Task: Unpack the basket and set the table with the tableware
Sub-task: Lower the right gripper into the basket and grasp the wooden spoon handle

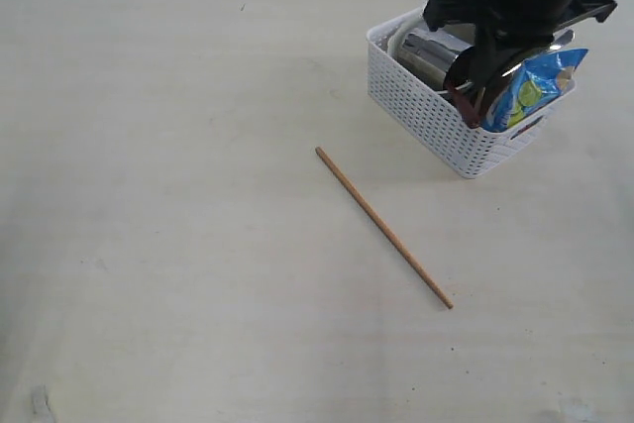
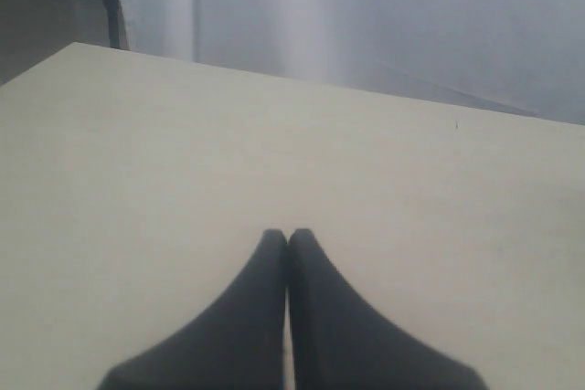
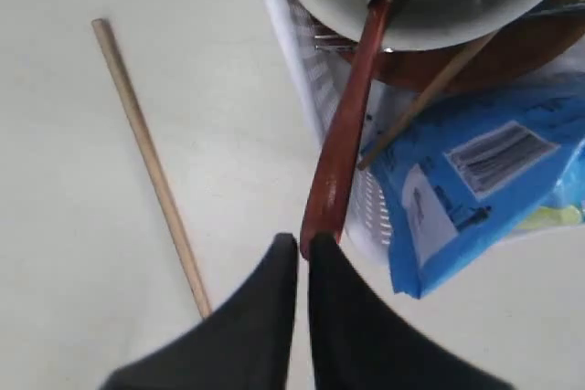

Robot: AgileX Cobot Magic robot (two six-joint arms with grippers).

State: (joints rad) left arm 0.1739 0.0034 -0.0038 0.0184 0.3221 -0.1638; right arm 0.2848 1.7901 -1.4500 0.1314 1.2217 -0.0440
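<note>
Black right gripper (image 3: 303, 248), jaws almost together, at the handle tip of the red-brown wooden spoon (image 3: 348, 125) leaning from the white lattice plastic basket (image 1: 421, 111), upper right; whether it grips, unclear; best seat deeper, then lift along the handle.

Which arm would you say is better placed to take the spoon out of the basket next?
Right: the right gripper hangs at the spoon handle by the basket; the left gripper sits over bare table.
</note>
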